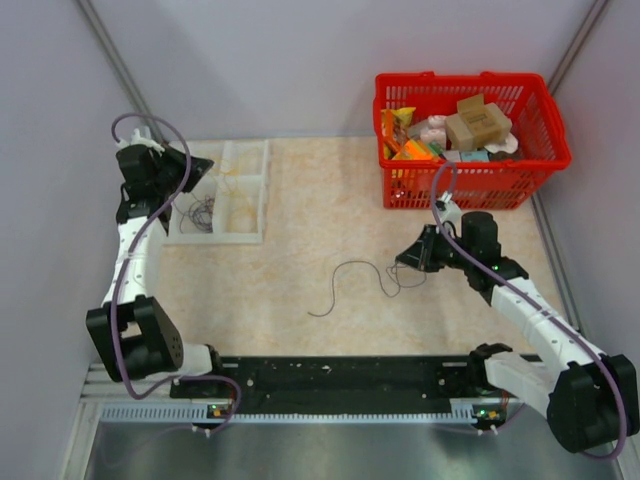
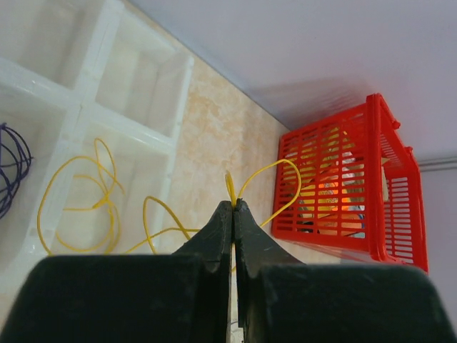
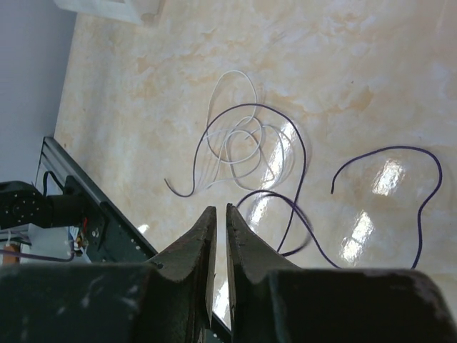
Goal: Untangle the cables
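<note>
My left gripper is shut on a thin yellow wire that loops up from the fingertips; its other end trails down into a compartment of the white tray. In the top view this gripper hovers over the tray's left side. A dark purple wire lies in the neighbouring compartment. My right gripper is almost shut with a thin gap and holds nothing. It hangs above a small tangle of a whitish wire and a purple wire. A single dark strand lies mid-table.
A red basket full of packets stands at the back right, and shows in the left wrist view. The black rail runs along the near edge. Grey walls close in the sides and back.
</note>
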{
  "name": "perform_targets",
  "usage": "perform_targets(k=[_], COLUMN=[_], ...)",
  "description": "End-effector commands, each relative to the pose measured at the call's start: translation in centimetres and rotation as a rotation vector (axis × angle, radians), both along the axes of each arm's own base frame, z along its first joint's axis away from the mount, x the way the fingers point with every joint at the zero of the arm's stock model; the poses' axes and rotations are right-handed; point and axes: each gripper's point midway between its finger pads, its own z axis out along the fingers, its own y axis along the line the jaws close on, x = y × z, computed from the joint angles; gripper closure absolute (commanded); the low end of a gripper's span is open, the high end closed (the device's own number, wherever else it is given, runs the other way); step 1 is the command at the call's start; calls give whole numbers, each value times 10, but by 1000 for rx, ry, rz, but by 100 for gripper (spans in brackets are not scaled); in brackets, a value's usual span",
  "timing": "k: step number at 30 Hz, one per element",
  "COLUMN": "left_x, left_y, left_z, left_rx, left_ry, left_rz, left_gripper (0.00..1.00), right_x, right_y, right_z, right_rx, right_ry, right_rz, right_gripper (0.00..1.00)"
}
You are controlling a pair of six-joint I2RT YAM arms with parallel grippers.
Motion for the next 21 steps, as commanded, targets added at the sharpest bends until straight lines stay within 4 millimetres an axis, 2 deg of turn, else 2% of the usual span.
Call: perform_targets(k=[1,3,6,11,13,16,21], left_x=[12,16,22,33,41,47,41], left_y=[-6,-9,-4,7,14,17,18], left_z=[6,-5,-22,-32,-43,-69,-117], left_rx=[-103,-151,-147,-145,-129,-130,-39], left_ry=[-86,-83,-51,-44,-16,41,182], left_rz=[-32,-51,-29,10,39,31,37], left_gripper=[100,100,100,100,100,100,100], right_x=[8,8,8,10,11,10,9], right_y=[8,8,8,10,11,11,9], right_z=[25,24,24,24,24,24,24], right_rx=[22,22,23,39,41,44,42], right_ry=[-86,-83,-84,-78,-76,-73,-81], right_rz=[31,31,30,35,33,35,26], right_gripper=[89,89,89,89,89,88,87])
